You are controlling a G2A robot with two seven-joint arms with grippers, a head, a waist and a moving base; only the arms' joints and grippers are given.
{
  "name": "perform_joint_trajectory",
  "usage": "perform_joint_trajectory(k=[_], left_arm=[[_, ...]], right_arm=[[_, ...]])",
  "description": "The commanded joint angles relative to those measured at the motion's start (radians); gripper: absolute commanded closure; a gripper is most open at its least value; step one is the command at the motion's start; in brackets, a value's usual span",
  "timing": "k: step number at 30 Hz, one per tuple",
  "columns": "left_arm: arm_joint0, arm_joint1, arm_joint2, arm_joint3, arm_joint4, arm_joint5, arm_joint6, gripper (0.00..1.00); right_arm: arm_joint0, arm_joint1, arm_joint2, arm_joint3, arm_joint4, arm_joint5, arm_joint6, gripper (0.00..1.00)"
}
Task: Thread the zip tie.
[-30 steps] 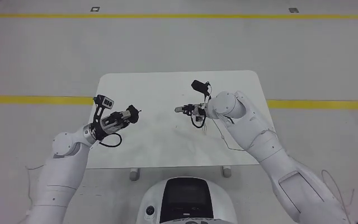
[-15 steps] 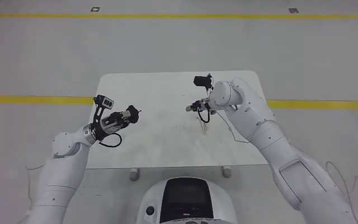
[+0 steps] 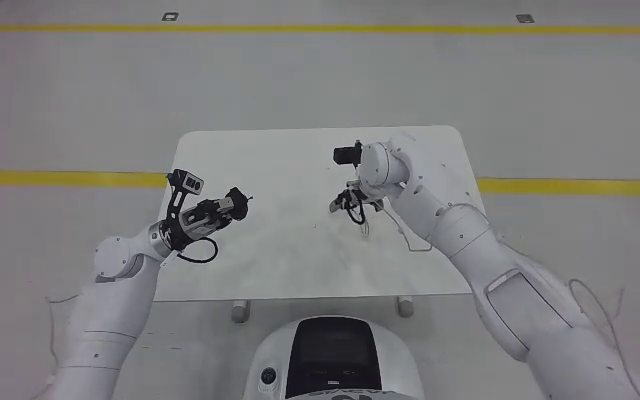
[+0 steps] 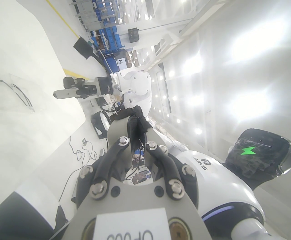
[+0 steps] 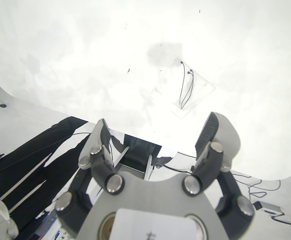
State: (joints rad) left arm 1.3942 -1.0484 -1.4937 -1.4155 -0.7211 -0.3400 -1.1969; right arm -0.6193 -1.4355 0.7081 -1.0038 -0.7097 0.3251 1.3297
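Right gripper (image 5: 158, 121), fingers wide, has tilted down over bagged zip ties (image 5: 187, 88); left gripper (image 4: 134, 119) stays pinching a black strip (image 4: 136, 130).

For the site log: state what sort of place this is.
Likely a big industrial hall or robot test floor: yellow floor lines, blue racks far behind under high ceiling lights, and a white table.

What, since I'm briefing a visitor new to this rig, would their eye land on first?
Likely the right pincer, open, hovering near thin black zip ties on clear plastic on the white table. Then the left pincer, shut on a black strip, above the table's left part.
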Motion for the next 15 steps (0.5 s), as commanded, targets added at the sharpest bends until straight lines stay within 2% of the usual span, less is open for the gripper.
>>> perform_joint_trajectory(k=[1,4,9,15], left_arm=[[0.0,0.0,0.0,0.0,0.0,0.0,0.0,1.0],[0.0,0.0,0.0,0.0,0.0,0.0,0.0,1.0],[0.0,0.0,0.0,0.0,0.0,0.0,0.0,1.0],[0.0,0.0,0.0,0.0,0.0,0.0,0.0,1.0]], right_arm=[[0.005,-0.008,-0.017,0.013,-0.008,-0.002,-0.007,0.0],[0.019,-0.028,-0.044,0.065,0.002,-0.009,-0.024,0.0],[0.045,-0.066,-0.08,0.177,0.054,-0.062,-0.032,0.0],[0.045,-0.066,-0.08,0.177,0.054,-0.062,-0.032,0.0]])
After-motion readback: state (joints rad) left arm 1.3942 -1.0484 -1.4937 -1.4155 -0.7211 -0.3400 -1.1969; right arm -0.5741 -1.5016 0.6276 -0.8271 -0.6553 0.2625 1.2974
